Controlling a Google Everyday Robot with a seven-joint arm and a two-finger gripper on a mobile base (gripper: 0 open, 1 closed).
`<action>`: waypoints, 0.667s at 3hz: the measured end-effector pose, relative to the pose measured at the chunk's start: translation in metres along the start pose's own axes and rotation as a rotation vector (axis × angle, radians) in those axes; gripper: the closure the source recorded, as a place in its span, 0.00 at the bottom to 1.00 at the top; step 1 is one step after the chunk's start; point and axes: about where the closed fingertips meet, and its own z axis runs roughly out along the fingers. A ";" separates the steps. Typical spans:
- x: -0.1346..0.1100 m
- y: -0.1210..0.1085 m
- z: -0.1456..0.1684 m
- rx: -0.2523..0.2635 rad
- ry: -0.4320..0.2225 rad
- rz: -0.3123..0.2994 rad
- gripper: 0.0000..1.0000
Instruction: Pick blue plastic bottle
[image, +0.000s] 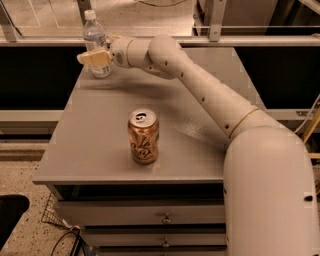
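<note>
The blue plastic bottle (94, 37), clear with a white cap and a pale label, stands upright at the far left corner of the grey table (100, 150). My gripper (98, 59) reaches in from the right and sits at the bottle's lower half, its tan front part covering the label's lower edge. The bottle's base still rests on the table top. The white arm (200, 85) stretches across the table's right side.
A copper-brown drink can (143, 136) stands upright near the table's front middle, well apart from the bottle. Drawers (165, 217) are below the table top. A rail and glass panel (50, 20) run behind the table. Cables (65, 235) lie on the floor at the lower left.
</note>
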 end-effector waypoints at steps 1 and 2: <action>0.000 -0.001 0.013 -0.022 -0.007 -0.007 0.41; -0.001 0.000 0.014 -0.025 -0.009 -0.007 0.65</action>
